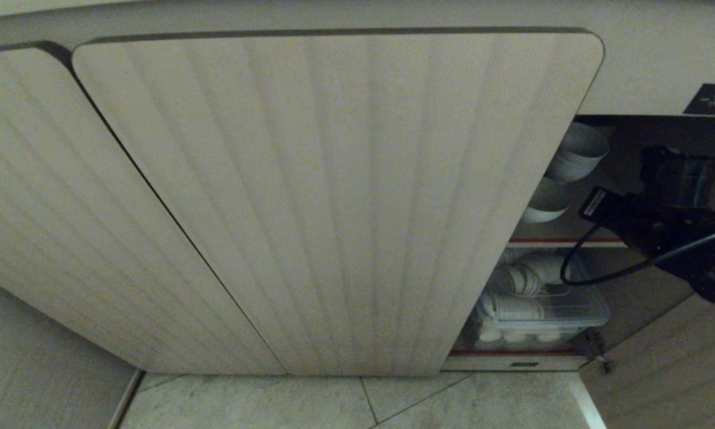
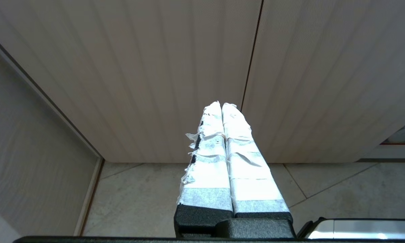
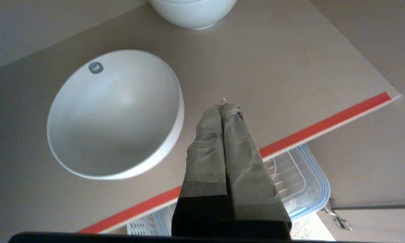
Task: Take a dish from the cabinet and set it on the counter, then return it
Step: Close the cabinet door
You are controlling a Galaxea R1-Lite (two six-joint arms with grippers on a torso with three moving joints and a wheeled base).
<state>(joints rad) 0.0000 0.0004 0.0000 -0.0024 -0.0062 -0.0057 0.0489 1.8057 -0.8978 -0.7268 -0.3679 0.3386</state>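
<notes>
The dish (image 3: 114,114), a deep white bowl with a small grey sticker inside, stands on the cabinet's upper, red-edged shelf (image 3: 324,125). In the head view the dish (image 1: 547,202) shows just past the closed ribbed door (image 1: 333,208). My right gripper (image 3: 224,103) hovers over the shelf's front, beside the dish and apart from it, shut on nothing. My right arm (image 1: 661,220) reaches into the open right side. My left gripper (image 2: 221,105) is parked, shut, facing the closed doors. The counter is out of view.
A nested stack of white bowls (image 1: 578,158) stands behind the dish. On the lower shelf a clear, blue-rimmed plastic box (image 1: 542,310) holds small white dishes. The open door (image 1: 661,369) hangs at the right. Pale floor tiles (image 1: 393,405) lie below.
</notes>
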